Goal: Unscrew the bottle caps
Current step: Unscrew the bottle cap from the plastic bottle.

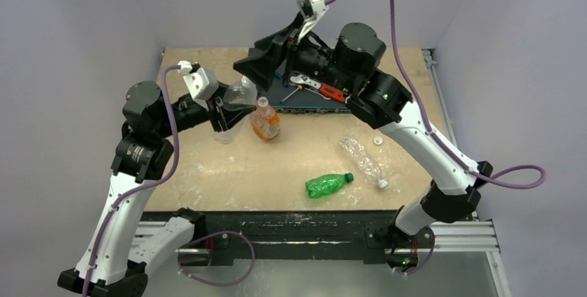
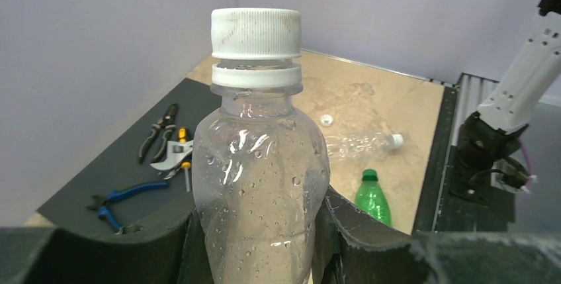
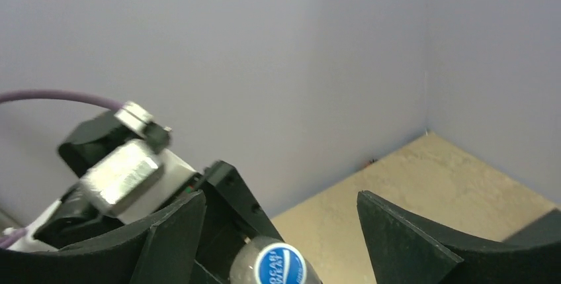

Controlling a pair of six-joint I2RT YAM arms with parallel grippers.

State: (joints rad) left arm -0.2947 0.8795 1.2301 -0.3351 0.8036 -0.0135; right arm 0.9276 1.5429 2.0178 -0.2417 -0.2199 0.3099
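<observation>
My left gripper (image 2: 261, 234) is shut on a clear bottle (image 2: 261, 165) and holds it up off the table (image 1: 208, 172). Its white ribbed cap (image 2: 256, 32) sits on the neck. In the top view this bottle (image 1: 239, 95) tilts toward my right gripper (image 1: 255, 68). The right gripper (image 3: 281, 221) is open, and the cap's blue top (image 3: 281, 265) shows low between its fingers, nearer the left one, touching neither. An orange-label bottle (image 1: 265, 122) stands mid-table. A green bottle (image 1: 327, 185) and a clear crinkled bottle (image 1: 363, 160) lie on the right. One loose white cap (image 1: 378, 140) lies beside them.
A dark mat (image 1: 304, 100) at the back holds a wrench and pliers (image 1: 311, 86). In the left wrist view they lie to the left (image 2: 165, 151), with blue-handled pliers (image 2: 122, 198) nearer. Walls close off the back and both sides.
</observation>
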